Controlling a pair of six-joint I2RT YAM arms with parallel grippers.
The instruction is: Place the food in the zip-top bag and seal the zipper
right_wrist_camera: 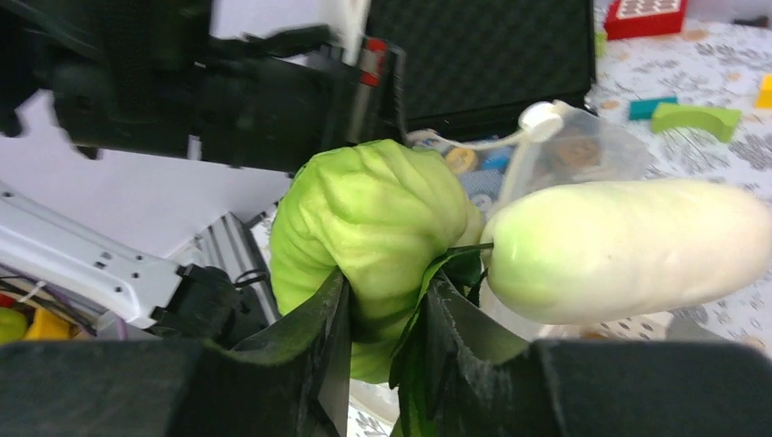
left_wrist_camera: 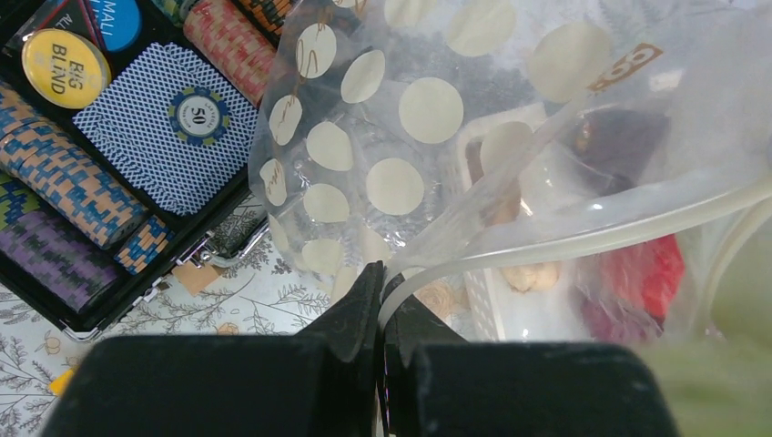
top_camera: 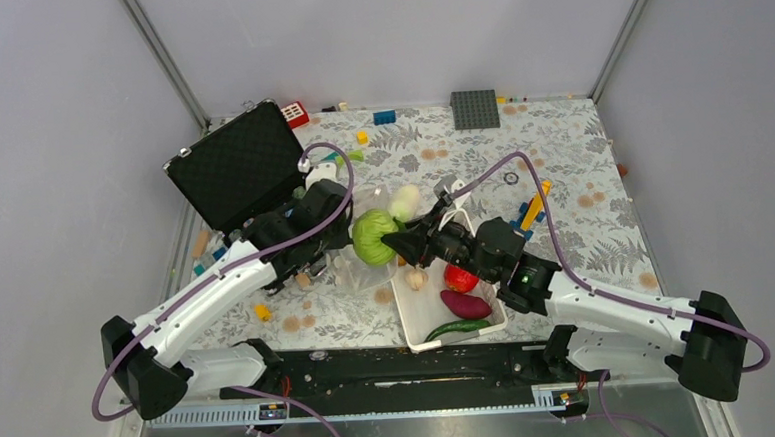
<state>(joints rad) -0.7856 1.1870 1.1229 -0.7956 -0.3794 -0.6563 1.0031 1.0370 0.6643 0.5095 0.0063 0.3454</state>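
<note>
My left gripper (left_wrist_camera: 382,284) is shut on the mouth edge of the clear zip-top bag (left_wrist_camera: 391,155), pinching the end of the zipper strip (left_wrist_camera: 564,244). The bag (top_camera: 354,265) hangs open to the right of it. My right gripper (right_wrist_camera: 387,300) is shut on the green cabbage (right_wrist_camera: 382,218), held at the bag's mouth (top_camera: 372,236). The white radish (right_wrist_camera: 628,250) sticks out beside the cabbage, its dark leaves against my right finger. The tomato (top_camera: 460,277), purple sweet potato (top_camera: 465,304), green pepper (top_camera: 456,328) and a brown oval (top_camera: 417,275) lie in the white basket (top_camera: 405,318).
An open black case (top_camera: 236,166) of poker chips (left_wrist_camera: 64,173) stands at the back left, close to my left arm. Toy bricks (top_camera: 531,211) and a grey baseplate (top_camera: 475,109) are scattered over the floral table behind the basket.
</note>
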